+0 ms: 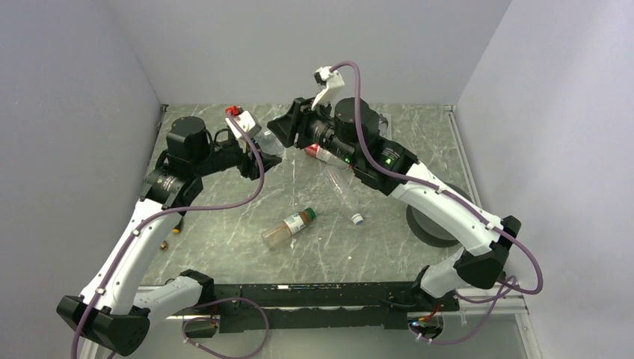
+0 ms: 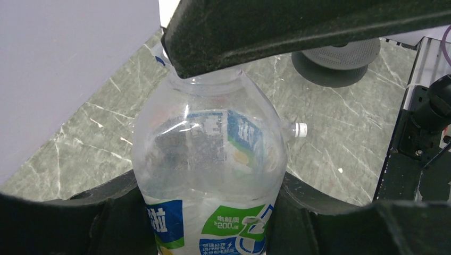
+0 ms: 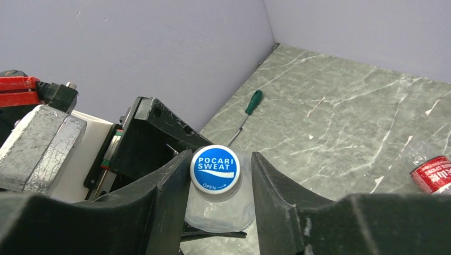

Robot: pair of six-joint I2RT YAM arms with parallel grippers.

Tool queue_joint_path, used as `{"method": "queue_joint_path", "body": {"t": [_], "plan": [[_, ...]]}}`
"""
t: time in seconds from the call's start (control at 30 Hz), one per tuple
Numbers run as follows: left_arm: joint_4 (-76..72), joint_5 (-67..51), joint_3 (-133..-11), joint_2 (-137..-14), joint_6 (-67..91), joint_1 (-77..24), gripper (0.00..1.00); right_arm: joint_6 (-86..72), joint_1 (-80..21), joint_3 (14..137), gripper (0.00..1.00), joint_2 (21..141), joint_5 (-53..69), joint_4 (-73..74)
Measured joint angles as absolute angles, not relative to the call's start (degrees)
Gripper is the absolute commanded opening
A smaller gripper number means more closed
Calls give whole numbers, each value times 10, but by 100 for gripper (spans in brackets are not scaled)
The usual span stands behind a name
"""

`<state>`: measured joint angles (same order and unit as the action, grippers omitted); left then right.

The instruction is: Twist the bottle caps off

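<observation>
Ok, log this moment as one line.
left gripper: shut on bottle | right gripper: open, fingers astride cap, gap on one side | cap: on bottle

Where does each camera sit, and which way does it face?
Top external: above and behind the bases, facing down onto the table; left arm and right arm show, left hand and right hand meeting at the blue-white labelled bottle.
Left wrist: on the left wrist, facing along its fingers at the bottle they clamp.
Right wrist: on the right wrist, facing between its fingers onto the blue-white cap.
Shared: both wrist views show that bottle, left from the side, right from the cap end.
</observation>
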<state>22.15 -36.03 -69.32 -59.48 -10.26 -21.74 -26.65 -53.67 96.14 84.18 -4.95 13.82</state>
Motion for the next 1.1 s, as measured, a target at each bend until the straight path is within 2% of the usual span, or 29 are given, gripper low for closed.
{"method": "queue_joint_path", "body": {"t": [0.17, 0.4, 0.67, 0.87, 1.0, 1.1], "plan": [[221, -357, -693, -596, -104, -217, 9, -271, -538, 965, 22, 844, -50, 140], [221, -364, -694, -599, -99, -217, 10, -269, -537, 965, 1, 844, -41, 140], [221, -436, -716, -602, -49, -210, 11, -218, -514, 964, 0, 828, 69, 119], [193, -554, -734, -600, 20, -211, 12, -195, -467, 938, 0, 796, 280, 54], [180, -626, -735, -603, 73, -213, 13, -240, -431, 894, 0, 792, 420, -53], [168, -671, -735, -613, 106, -213, 13, -274, -416, 878, 0, 795, 481, -108]]}}
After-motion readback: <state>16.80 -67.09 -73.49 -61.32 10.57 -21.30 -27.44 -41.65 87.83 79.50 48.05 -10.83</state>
